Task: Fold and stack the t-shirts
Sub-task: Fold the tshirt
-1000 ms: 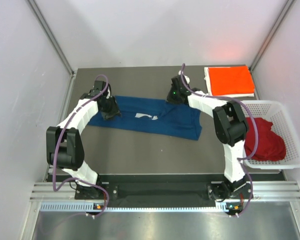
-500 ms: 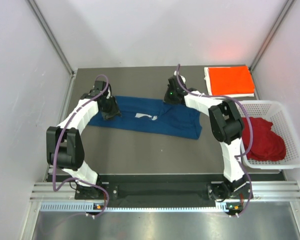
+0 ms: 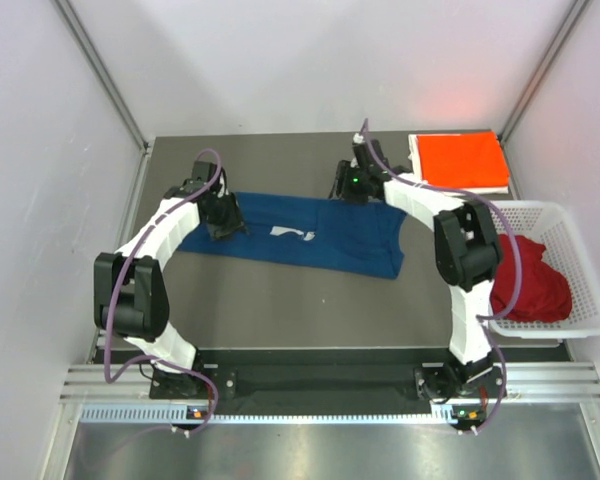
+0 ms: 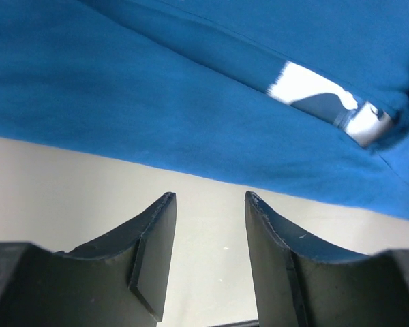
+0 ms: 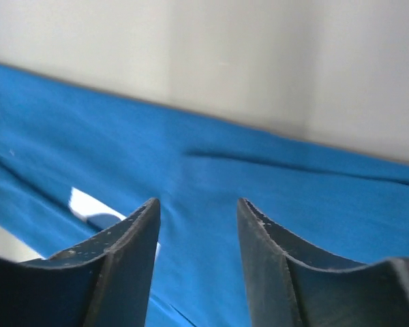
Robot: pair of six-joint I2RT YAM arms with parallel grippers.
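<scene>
Tabletop of matte grey (image 3: pixel 280 300) lies nearest. At its near right sits a white plastic lattice basket (image 3: pixel 580 262), and a dark red t-shirt (image 3: pixel 528 278) is bunched loosely inside it, with no clear direction to its crumple.

Past the bare strip of table lies a navy blue t-shirt (image 3: pixel 310 235), folded into a long narrow band. Its long axis runs left to right across the table, with the right end dipping a little toward the near edge. A small white chest print (image 3: pixel 292 233) faces up near the middle of the band (too small and blurred to read, in the wrist views as well).

The left gripper (image 3: pixel 223 222) is at the band's left end. From its own camera the left gripper (image 4: pixel 210 225) has its fingers spread with nothing between them; bare table lies under them and the shirt's edge sits just beyond the tips. The right gripper (image 3: pixel 352 185) is at the band's far edge, right of the middle. From its wrist the right gripper (image 5: pixel 198 231) is likewise spread, with blue cloth below and no fold pinched.

Farthest back, in the right corner, a bright orange-red t-shirt (image 3: pixel 462 160) lies folded into a flat rectangle, well apart from the blue one.
</scene>
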